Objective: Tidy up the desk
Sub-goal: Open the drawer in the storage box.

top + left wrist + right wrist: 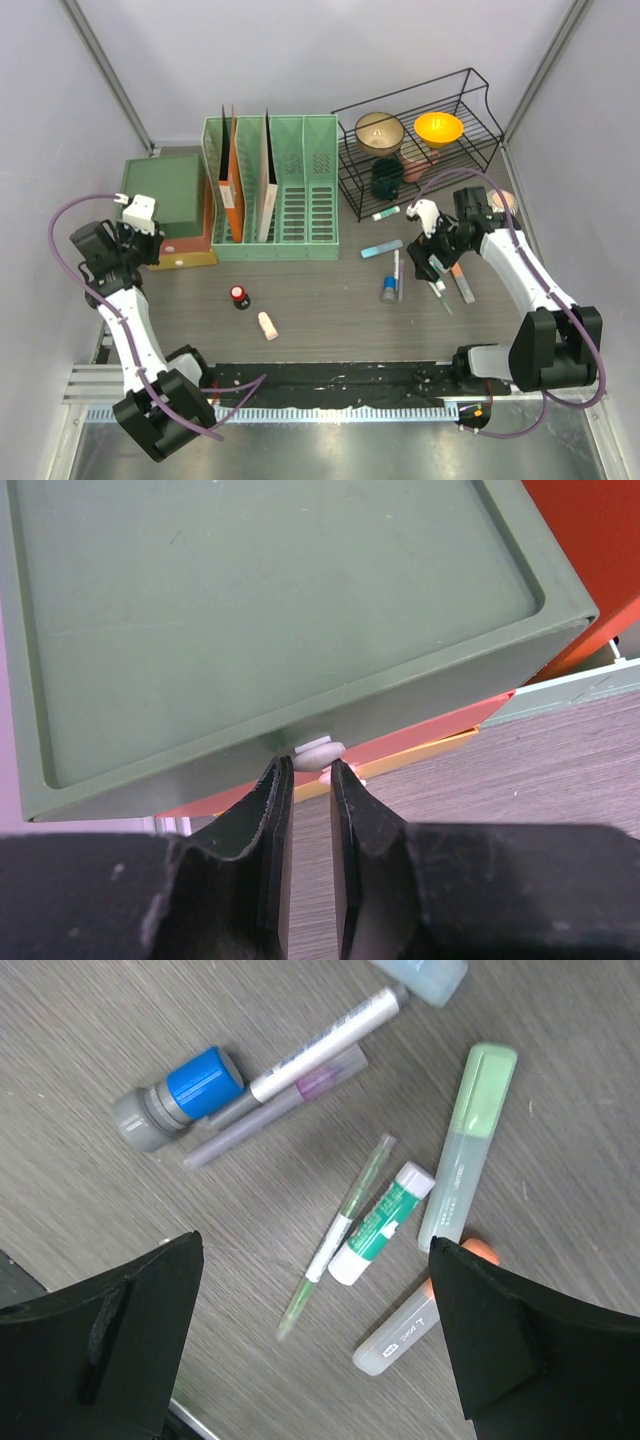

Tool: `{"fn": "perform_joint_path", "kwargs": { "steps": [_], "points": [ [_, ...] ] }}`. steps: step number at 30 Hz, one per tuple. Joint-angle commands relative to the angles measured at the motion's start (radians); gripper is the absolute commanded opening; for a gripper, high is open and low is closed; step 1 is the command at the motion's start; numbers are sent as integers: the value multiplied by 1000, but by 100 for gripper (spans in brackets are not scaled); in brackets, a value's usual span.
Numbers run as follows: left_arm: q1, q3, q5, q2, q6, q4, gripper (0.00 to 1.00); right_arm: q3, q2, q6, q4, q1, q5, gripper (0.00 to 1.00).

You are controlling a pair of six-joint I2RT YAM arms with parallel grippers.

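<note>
The desk (330,310) is a dark wood-grain top. My left gripper (160,238) is at the front of a green drawer box (165,190). In the left wrist view its tips (309,765) are closed on the box's small white knob (320,750). My right gripper (438,264) is wide open and empty, hovering over loose pens. In the right wrist view (315,1290) a thin green pen (335,1235), a green-white glue stick (382,1222), a green highlighter (467,1145) and an orange-capped clear highlighter (400,1335) lie between its fingers.
A blue-capped grey stamp (388,290), a silver marker (396,268) and a light blue item (381,249) lie mid-desk. A red-capped bottle (240,296) and a pink eraser (267,325) lie front left. A green file rack (290,190) and a black wire rack (420,185) with bowls stand behind.
</note>
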Motion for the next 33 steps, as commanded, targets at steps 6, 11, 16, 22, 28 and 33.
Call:
{"fn": "perform_joint_path", "kwargs": {
  "steps": [6,11,16,22,28,33],
  "points": [
    [-2,-11,75,-49,-41,-14,0,356,52,15,-143,37,-141,99],
    [-2,-27,46,-79,-44,-8,0,389,61,38,-141,99,-137,99],
    [-2,-37,5,-76,-24,11,0,351,70,48,-115,122,-130,99],
    [13,8,6,-16,-7,26,0,322,78,42,-106,128,-126,100],
    [16,69,25,85,-3,41,0,312,79,40,-101,129,-124,100],
    [14,109,57,132,28,0,6,303,87,35,-101,131,-120,100]
  ]
}}
